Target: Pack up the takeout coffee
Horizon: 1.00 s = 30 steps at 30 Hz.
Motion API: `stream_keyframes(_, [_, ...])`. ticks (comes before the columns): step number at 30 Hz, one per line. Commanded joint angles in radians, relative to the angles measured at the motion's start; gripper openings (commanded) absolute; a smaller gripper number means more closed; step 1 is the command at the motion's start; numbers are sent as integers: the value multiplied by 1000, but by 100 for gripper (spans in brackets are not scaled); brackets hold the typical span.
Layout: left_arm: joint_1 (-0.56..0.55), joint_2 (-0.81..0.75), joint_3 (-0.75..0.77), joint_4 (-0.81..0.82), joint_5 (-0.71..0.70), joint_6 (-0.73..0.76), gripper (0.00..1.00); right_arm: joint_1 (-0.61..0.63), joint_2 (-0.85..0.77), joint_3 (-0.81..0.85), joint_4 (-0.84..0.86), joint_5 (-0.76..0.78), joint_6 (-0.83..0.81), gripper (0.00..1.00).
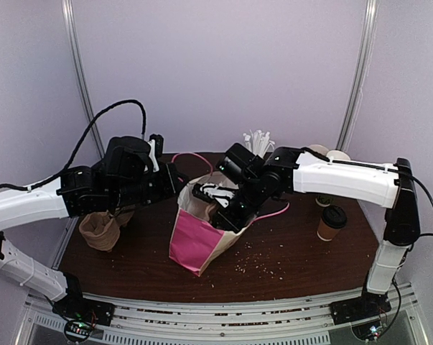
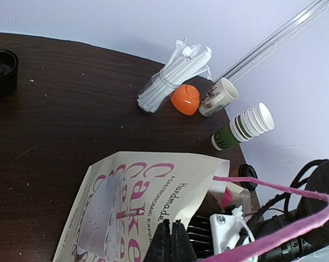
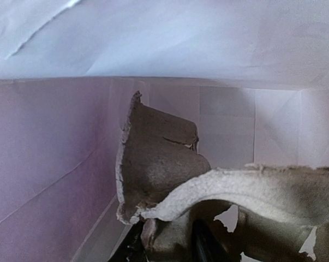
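Pulp tray (image 3: 159, 164) inside bag (image 3: 44, 164), right wrist only

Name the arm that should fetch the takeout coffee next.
Probably right. The takeout coffee stands on its side of the table, and the left end effector is shut on the rim of the bag. The right end effector must first release the pulp carrier inside it.
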Motion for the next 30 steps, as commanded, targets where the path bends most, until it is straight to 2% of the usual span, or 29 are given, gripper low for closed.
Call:
stream_keyframes(1, [-4, -4, 26, -10, 1, 7, 0, -8, 67, 26, -87, 12, 14, 28])
stream_keyframes(11, [-5, 13, 17, 24, 56, 9, 0, -10, 157, 126, -79, 53, 46, 28])
stream_keyframes(30, [-5, 18, 13, 32, 70, 9, 0, -12, 252, 171, -40, 35, 66, 32])
